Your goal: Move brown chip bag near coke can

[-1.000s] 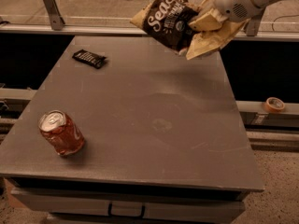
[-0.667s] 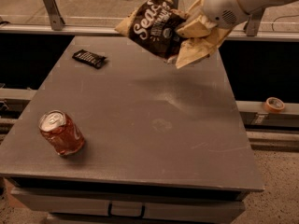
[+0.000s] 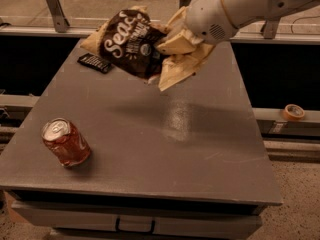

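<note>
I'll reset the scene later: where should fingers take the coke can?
Grip the coke can across its red body, below the silver top, from above: its round sides give opposite faces. The gripper, shut on the brown chip bag, hangs over the table.

Gripper (image 3: pixel 161 66) hanging above far half of table (image 3: pixel 200 149), clamping right edge of brown chip bag (image 3: pixel 127 41). Bag hanging tilted, clear of surface. Coke can (image 3: pixel 65 143) standing upright near front-left corner, well apart from bag. Black wrapper (image 3: pixel 95 62) lying at far left.

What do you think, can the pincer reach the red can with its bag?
Probably yes: the pincer holds the brown chip bag above the table's far side, and nothing stands between it and the coke can.
</note>
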`<action>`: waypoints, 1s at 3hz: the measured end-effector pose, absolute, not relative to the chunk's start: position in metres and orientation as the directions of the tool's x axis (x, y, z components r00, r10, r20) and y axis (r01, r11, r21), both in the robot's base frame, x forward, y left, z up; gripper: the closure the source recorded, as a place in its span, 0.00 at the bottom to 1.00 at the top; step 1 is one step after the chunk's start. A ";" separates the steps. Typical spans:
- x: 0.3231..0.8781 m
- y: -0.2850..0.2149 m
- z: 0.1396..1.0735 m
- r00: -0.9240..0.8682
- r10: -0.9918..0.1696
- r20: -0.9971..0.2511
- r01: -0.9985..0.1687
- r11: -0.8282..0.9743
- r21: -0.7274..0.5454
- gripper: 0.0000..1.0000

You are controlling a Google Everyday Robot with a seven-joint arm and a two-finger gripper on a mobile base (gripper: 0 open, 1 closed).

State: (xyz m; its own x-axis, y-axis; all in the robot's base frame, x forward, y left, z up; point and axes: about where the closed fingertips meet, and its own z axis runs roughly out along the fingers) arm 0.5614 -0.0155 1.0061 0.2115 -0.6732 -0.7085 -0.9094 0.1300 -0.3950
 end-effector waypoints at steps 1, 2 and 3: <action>0.543 0.017 0.989 0.206 -0.646 -0.735 -0.930 0.104 -0.353 1.00; 0.532 0.042 0.965 0.178 -0.654 -0.735 -0.943 0.101 -0.318 1.00; 0.524 0.055 0.944 0.134 -0.678 -0.723 -0.953 0.111 -0.281 0.82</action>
State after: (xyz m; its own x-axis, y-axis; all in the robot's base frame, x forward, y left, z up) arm 0.5236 0.0554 0.9442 0.1341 -0.6778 -0.7229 -0.9534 0.1106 -0.2806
